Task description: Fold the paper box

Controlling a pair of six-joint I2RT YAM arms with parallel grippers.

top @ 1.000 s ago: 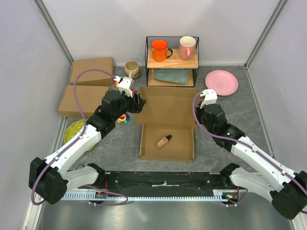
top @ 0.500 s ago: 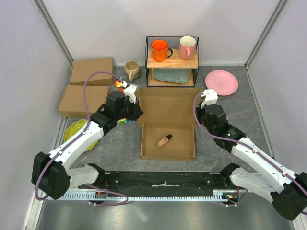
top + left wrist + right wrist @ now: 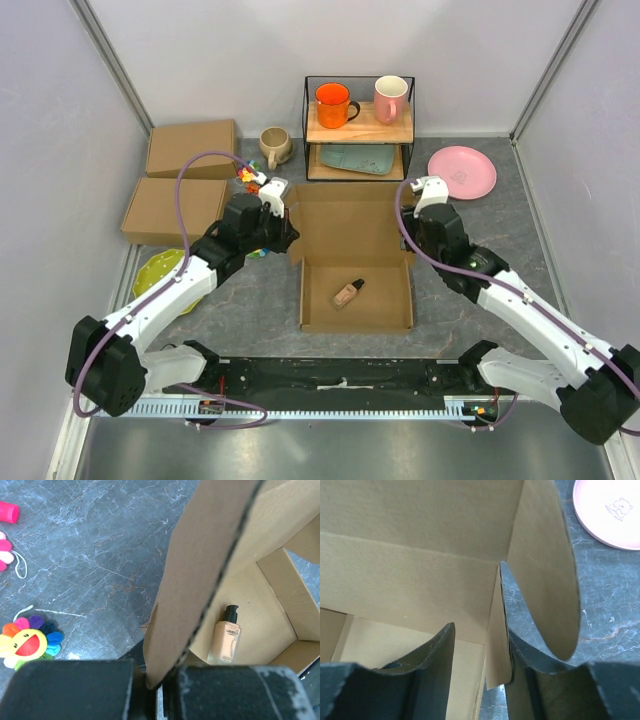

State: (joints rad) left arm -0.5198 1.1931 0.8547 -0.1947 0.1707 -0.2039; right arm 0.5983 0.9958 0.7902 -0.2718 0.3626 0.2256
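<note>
Left pincer (image 3: 155, 682) clamped on paper box (image 3: 200, 565) flap | right pincer (image 3: 480, 645) partly open, straddling side wall

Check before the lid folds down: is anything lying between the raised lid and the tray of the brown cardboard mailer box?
Only a small beige pump bottle lying flat on the tray floor of the brown corrugated cardboard mailer box; it seems lower than the tray walls, so it probably won't block the lid.

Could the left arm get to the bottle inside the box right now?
Probably not yet: the left gripper is pinching the left flap of the paper box. The bottle itself lies uncovered, so after letting go the way looks free.
</note>
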